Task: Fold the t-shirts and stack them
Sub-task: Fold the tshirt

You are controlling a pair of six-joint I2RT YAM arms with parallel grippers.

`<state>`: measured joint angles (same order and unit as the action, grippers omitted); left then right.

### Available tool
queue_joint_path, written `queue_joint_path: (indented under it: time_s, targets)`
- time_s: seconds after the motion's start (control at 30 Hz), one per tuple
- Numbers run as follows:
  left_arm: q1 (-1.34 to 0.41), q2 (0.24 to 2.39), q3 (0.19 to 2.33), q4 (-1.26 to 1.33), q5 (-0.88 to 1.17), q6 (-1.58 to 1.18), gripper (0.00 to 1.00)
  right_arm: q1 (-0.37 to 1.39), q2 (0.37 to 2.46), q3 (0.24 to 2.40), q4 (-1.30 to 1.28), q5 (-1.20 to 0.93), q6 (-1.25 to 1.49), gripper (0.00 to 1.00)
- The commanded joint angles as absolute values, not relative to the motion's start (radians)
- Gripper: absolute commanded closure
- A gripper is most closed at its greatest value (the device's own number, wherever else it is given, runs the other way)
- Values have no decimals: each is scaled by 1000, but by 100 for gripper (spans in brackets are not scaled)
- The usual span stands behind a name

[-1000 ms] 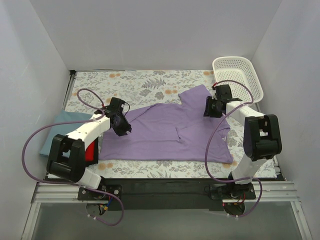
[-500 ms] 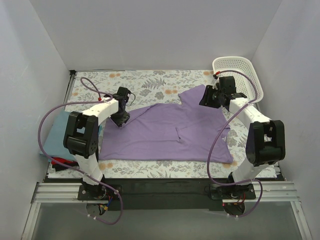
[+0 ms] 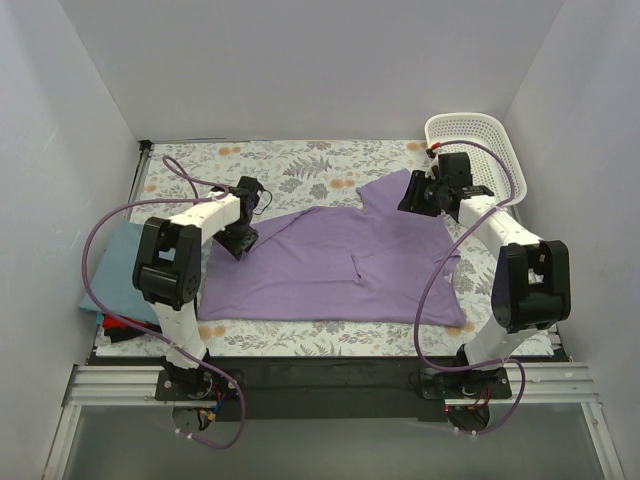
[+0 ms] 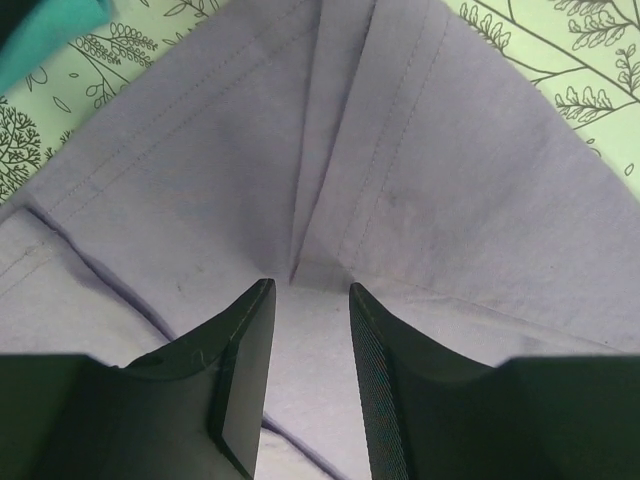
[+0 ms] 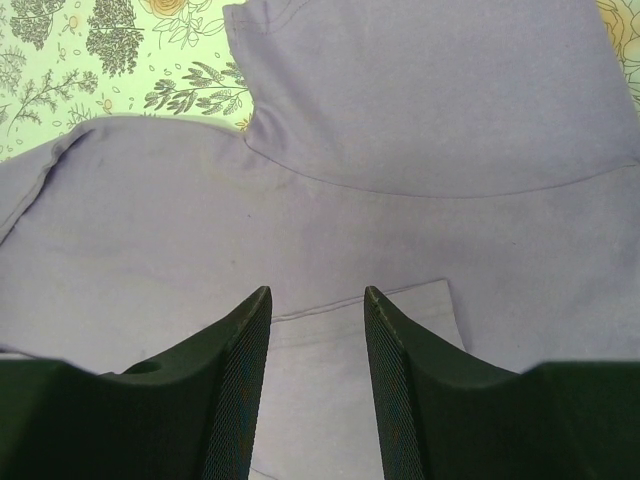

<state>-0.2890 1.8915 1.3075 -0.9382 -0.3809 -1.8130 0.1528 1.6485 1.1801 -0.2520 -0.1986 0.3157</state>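
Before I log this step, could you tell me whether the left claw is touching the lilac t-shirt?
Cannot tell: the left wrist view shows the left claw open over the lilac t-shirt, fingertip contact unreadable.

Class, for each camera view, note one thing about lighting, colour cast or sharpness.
Top external: soft, even light, only faint shadows on the lilac-purple cloth t-shirt. Left wrist: floral-patterned table cover tinted green; the black fingers of the left hand look nearly featureless. Right wrist: same green tint; stitching is sharp.

Overhead rear view, 2 wrist views close above lilac t-shirt (image 3: 330, 265), overlap unclear
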Motion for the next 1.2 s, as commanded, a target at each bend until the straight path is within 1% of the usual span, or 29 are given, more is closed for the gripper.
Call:
queue_joint_path:
  time_s: [0.0,0.3,0.63,0.73,0.9,1.03,1.17]
  targets:
    - [-281,1893,1347,-956,-428,-1844,65,156,1620,1180,-229,-216,325,51]
    - [-264,1927,1362,-924,-413,-1829,66,155,1620,1177,-227,-216,322,51]
    - [-242,1925,1390,-907,-390,-1795,73,155,1618,1181,-227,-213,325,51]
    - [-238,1913,1399,-899,-393,-1786,78,155,1629,1187,-226,-212,324,52]
    - [-226,1914,1414,-893,-388,-1769,100,155,1666,1216,-226,-186,319,52]
    - [-215,1908,1433,-890,-387,-1759,100,155,1730,1270,-226,-143,299,52]
    - [-196,1896,1446,-884,-370,-1753,100,153,1842,1356,-219,-97,269,52]
